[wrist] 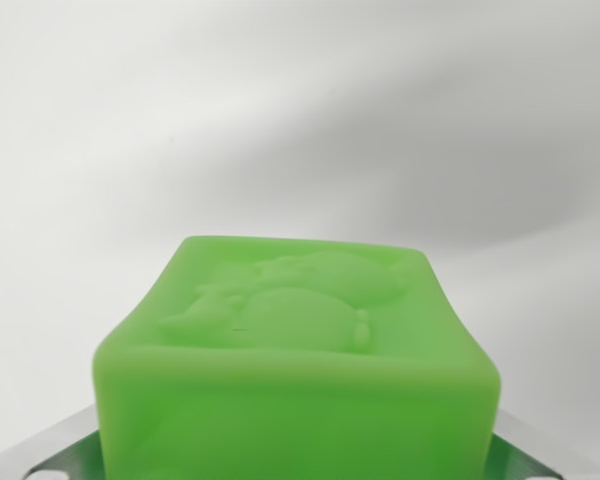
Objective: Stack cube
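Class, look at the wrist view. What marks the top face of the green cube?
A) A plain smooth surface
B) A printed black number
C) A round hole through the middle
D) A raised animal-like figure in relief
D: the top face of the translucent green plastic cube carries an embossed rounded figure set inside a raised border, in the same green, with no print and no hole.

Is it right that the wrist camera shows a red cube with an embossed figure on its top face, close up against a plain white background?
Not quite: the cube is green, not red. The wrist view shows it close up, with an embossed figure on its top face, against a plain white background.
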